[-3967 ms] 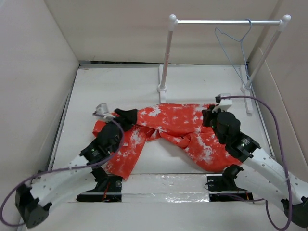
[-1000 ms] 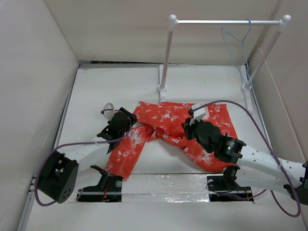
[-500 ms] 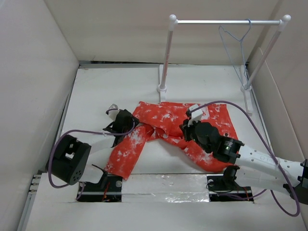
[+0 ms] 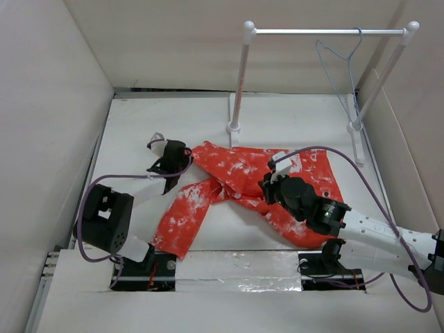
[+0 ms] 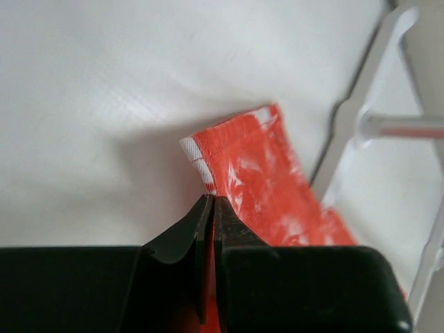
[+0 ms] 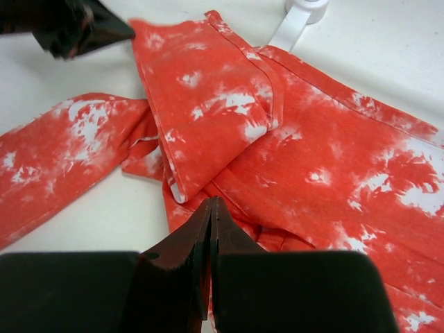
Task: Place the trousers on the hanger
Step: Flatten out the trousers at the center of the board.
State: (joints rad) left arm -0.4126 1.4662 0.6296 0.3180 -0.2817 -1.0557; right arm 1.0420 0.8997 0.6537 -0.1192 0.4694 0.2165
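Trousers (image 4: 243, 170) of bright orange-red cloth blotched with white lie crumpled on the white table (image 4: 159, 118), mid-way between the arm bases and the far wall, the waist part towards the rail stand (image 4: 240, 76) and the two legs splayed towards the near edge, one to the left and one running under the right arm. One upper corner of the cloth is folded over onto the rest, as the right wrist view shows. The left gripper (image 5: 210, 208) is at the left far corner of the garment with its fingers pressed together on the hem, a strip of orange showing between them and the white-stitched edge standing up just past the tips. The right gripper (image 6: 210, 211) sits well above the middle of the trousers, its fingers closed tight with the tips above a crease in the folds; whether any cloth is caught there I cannot tell. The hanger (image 4: 333, 73), thin pale blue-grey wire, hangs by its hook near the right end of the stand's bar, well apart from the trousers and from both grippers
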